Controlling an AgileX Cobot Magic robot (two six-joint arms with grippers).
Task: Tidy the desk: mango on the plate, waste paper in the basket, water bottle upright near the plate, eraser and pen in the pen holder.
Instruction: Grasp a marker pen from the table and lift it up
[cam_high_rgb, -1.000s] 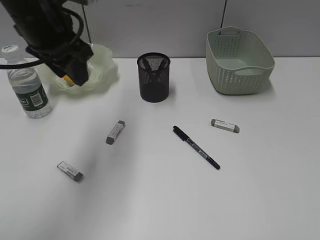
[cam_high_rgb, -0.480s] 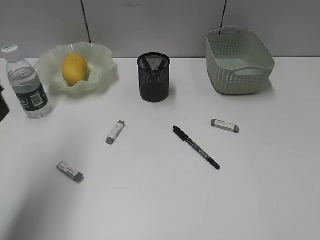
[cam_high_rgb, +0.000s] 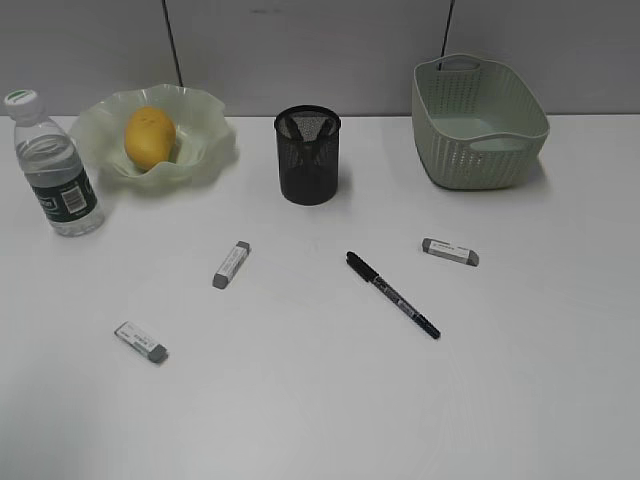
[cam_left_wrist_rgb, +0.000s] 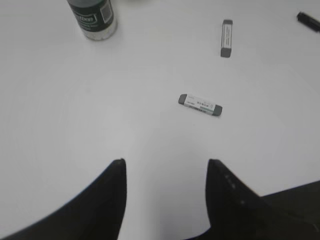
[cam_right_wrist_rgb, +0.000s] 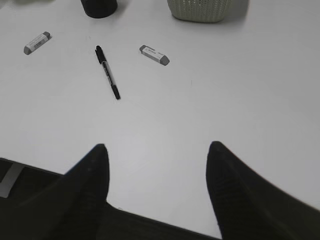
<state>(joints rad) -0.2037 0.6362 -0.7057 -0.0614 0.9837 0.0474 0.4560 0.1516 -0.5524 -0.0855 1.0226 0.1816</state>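
Note:
The yellow mango (cam_high_rgb: 150, 135) lies in the wavy green plate (cam_high_rgb: 208, 112) at the back left. Beside the plate the water bottle (cam_high_rgb: 56, 165) stands upright. The black mesh pen holder (cam_high_rgb: 308, 155) stands mid-back and the green basket (cam_high_rgb: 478, 120) at the back right. The black pen (cam_high_rgb: 392, 294) and three grey erasers (cam_high_rgb: 231, 264) (cam_high_rgb: 141, 342) (cam_high_rgb: 450, 251) lie on the desk (cam_high_rgb: 300, 400). No waste paper shows. My left gripper (cam_left_wrist_rgb: 166, 162) hangs open and empty above the desk, short of an eraser (cam_left_wrist_rgb: 200, 105). Over the front edge, my right gripper (cam_right_wrist_rgb: 159, 146) is open and empty, the pen (cam_right_wrist_rgb: 108, 72) beyond it.
Neither arm shows in the exterior view. In the left wrist view the bottle's base (cam_left_wrist_rgb: 93, 17) is at the top left. The right wrist view catches the pen holder's base (cam_right_wrist_rgb: 99, 7) and the basket's base (cam_right_wrist_rgb: 200, 9) at its top edge.
The left arm, which hung over the plate a second ago, has drawn back to the left and out of the exterior view, uncovering the mango in the plate.

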